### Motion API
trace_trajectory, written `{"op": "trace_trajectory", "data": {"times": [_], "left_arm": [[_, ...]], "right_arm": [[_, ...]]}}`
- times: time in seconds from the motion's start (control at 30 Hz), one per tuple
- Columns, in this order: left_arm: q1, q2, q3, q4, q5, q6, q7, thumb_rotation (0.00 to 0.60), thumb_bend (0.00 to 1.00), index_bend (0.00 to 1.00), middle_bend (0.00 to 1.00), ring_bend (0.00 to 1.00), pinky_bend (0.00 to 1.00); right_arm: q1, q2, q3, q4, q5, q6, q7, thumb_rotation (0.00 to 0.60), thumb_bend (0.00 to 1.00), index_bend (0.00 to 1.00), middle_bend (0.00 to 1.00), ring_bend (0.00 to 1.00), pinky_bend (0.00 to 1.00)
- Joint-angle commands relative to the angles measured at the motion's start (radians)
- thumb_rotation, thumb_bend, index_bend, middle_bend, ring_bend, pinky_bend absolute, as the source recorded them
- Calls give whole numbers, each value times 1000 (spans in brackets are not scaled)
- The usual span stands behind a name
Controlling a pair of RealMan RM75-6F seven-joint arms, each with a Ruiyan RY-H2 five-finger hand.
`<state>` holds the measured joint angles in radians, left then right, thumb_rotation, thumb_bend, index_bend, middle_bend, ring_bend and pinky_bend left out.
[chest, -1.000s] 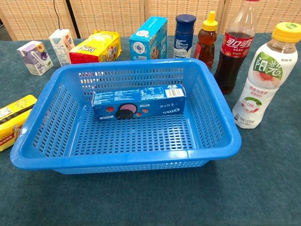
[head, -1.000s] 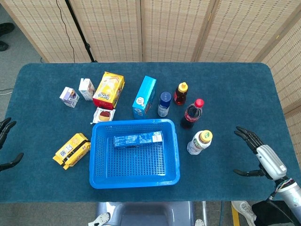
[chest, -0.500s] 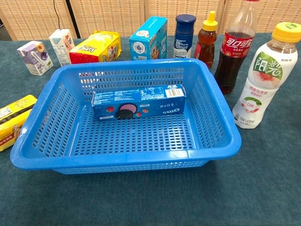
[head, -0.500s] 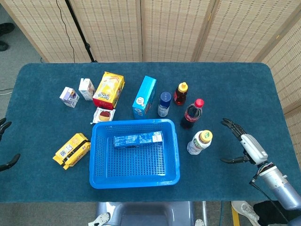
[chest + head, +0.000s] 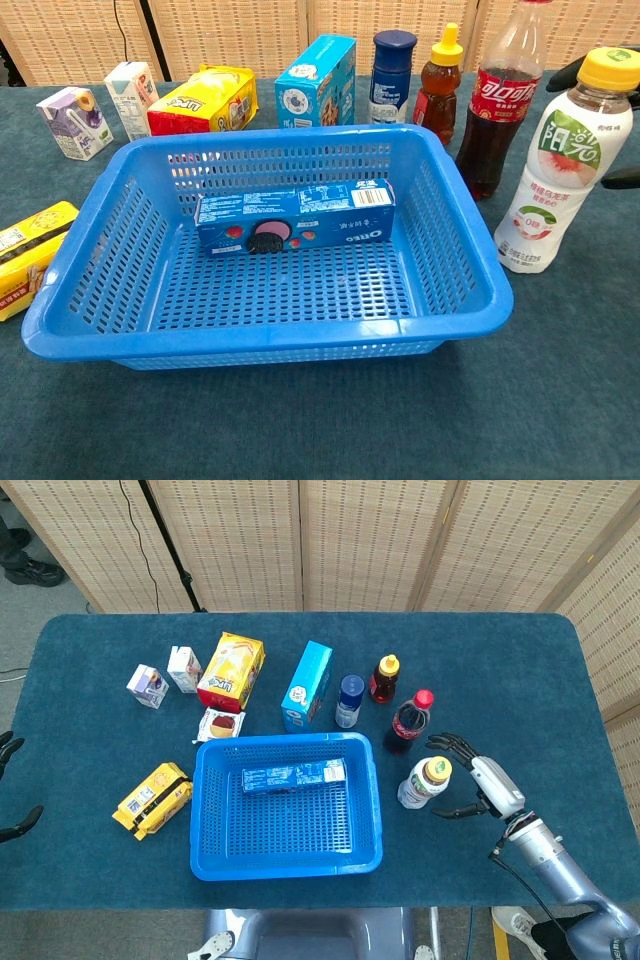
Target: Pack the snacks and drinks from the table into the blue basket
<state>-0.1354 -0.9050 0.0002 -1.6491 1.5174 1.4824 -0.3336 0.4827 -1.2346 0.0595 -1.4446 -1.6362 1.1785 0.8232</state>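
Since a second ago the right hand (image 5: 478, 780) has travelled in from the bench's right edge and now sits just beside the yellow-capped drink bottle (image 5: 424, 783), while nothing else on the bench (image 5: 520, 680) has shifted. Taking the blue basket (image 5: 205, 820) as the landmark and going left to right: the left hand (image 5: 10, 780) rests well to its left at the bench edge, only partly in frame, its dark fingers apart and holding nothing, probably parked while the other arm works. Just left of the basket lies the yellow snack pack (image 5: 152, 799), flat on its side. Behind the basket's left end stand two small cartons (image 5: 166, 676), the yellow-and-red bag (image 5: 231, 671) and a small red-and-white packet (image 5: 220, 723), the last nearly touching the rim. Inside the basket, toward its back wall, lies the blue cookie box (image 5: 294, 775), the one item already packed. Behind the basket's right end stand the tall blue box (image 5: 307, 686), the blue can (image 5: 349, 700), the amber bottle (image 5: 384, 678) and the cola bottle (image 5: 408, 721), all upright and apart. The yellow-capped drink bottle stands just right of the basket, the nearest drink to that arm, which likely explains why it is chosen. The right hand is spread around it, fingers behind and thumb in front, not yet touching as far as the chest view shows.
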Motion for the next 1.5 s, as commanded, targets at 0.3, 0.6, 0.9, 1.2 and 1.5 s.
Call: {"op": "trace_trajectory", "data": {"times": [0.3, 0.6, 0.9, 1.2, 1.5], "left_arm": [[-1, 0, -11, 14, -9, -23, -18, 600, 278, 0, 0, 0, 0], [3, 4, -12, 16, 0, -28, -37, 600, 278, 0, 0, 0, 0], [6, 7, -13, 15, 11, -29, -46, 600, 278, 0, 0, 0, 0], [8, 7, -11, 14, 21, -31, -46, 600, 279, 0, 0, 0, 0], [6, 10, -13, 28, 14, -47, -70, 600, 279, 0, 0, 0, 0]], "right_arm": [[-9, -102, 43, 52, 29, 100, -41, 600, 473, 586, 579, 522, 704], [-33, -58, 60, 4, -7, 216, -57, 600, 650, 622, 614, 552, 754], [-27, 178, 130, -369, -48, 279, -133, 600, 682, 636, 621, 555, 754], [68, 191, 163, -545, 26, 114, -223, 600, 685, 639, 624, 556, 754], [156, 25, 159, -459, 175, -40, -355, 600, 685, 641, 625, 557, 754]]}}
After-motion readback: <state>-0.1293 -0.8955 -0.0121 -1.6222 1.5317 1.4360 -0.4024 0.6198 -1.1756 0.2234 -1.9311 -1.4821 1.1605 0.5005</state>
